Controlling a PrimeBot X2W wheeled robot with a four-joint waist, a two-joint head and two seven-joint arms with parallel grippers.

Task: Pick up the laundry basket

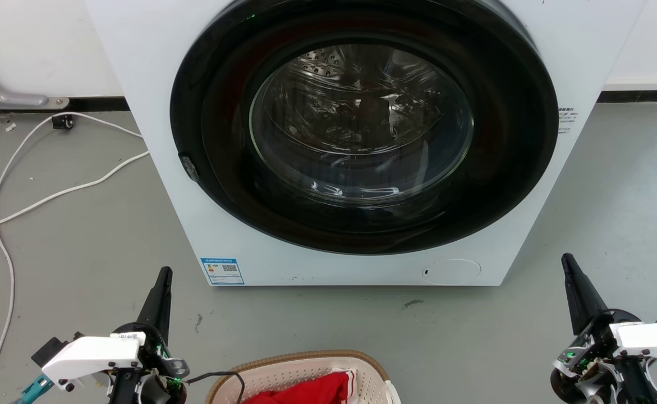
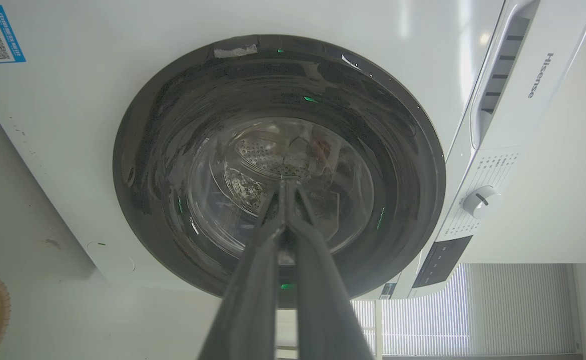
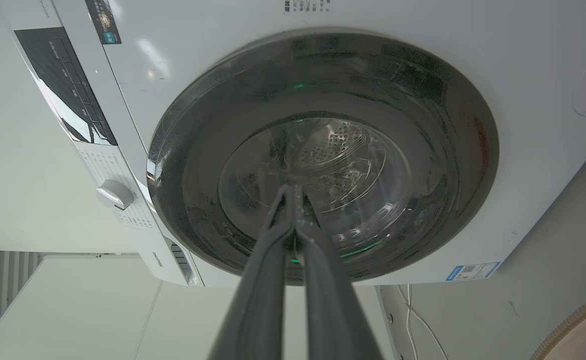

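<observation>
The laundry basket [image 1: 370,375] is cream plastic with perforated walls and a brown woven rim. It sits on the floor at the bottom centre of the head view, cut off by the frame edge, with a red cloth [image 1: 306,390] inside. A sliver of its rim [image 2: 0,295] appears at the left wrist view's lower left, and another piece of the basket rim [image 3: 573,320] at the right wrist view's lower right. My left gripper [image 1: 164,274] is shut and empty, left of the basket. My right gripper [image 1: 566,259] is shut and empty, well to the basket's right. Both point toward the washer.
A white front-loading washing machine [image 1: 154,84] with a dark round door [image 1: 362,129] stands right behind the basket. White cables [image 1: 53,193] trail over the grey floor at the left. A black cable [image 1: 224,375] hangs from my left wrist over the basket rim.
</observation>
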